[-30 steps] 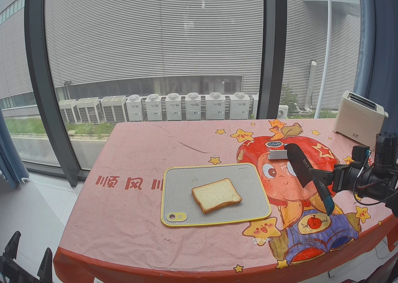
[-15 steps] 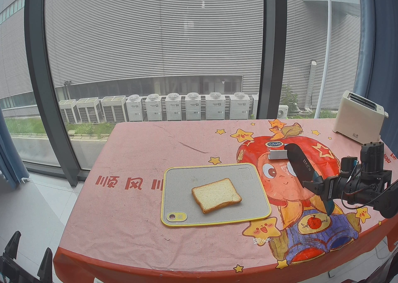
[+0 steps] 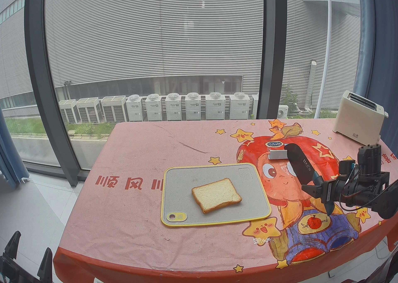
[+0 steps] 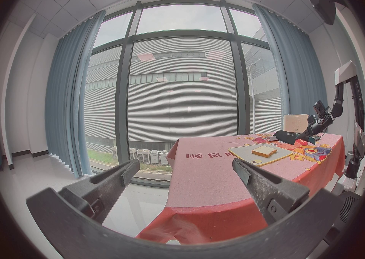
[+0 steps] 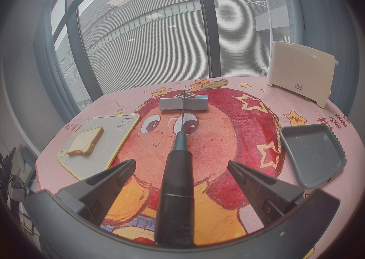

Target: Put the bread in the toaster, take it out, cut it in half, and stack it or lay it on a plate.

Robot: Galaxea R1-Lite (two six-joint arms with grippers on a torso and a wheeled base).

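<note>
Knife [image 5: 176, 180] between spread right jaws | left jaws spread | toaster [image 5: 300, 71] near plate [image 5: 315, 153]

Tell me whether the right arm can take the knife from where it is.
Probably yes: the right gripper stands open on either side of the knife handle, with nothing in the way.

Tall dark-framed windows [image 4: 182, 81] fill the far wall, with a grey ribbed building [image 3: 157, 26] outside. Blue curtains [image 4: 64, 92] hang at both sides. The table [image 3: 137, 147] is covered in pink cartoon print, and the pale floor [image 4: 38, 172] shines.
</note>
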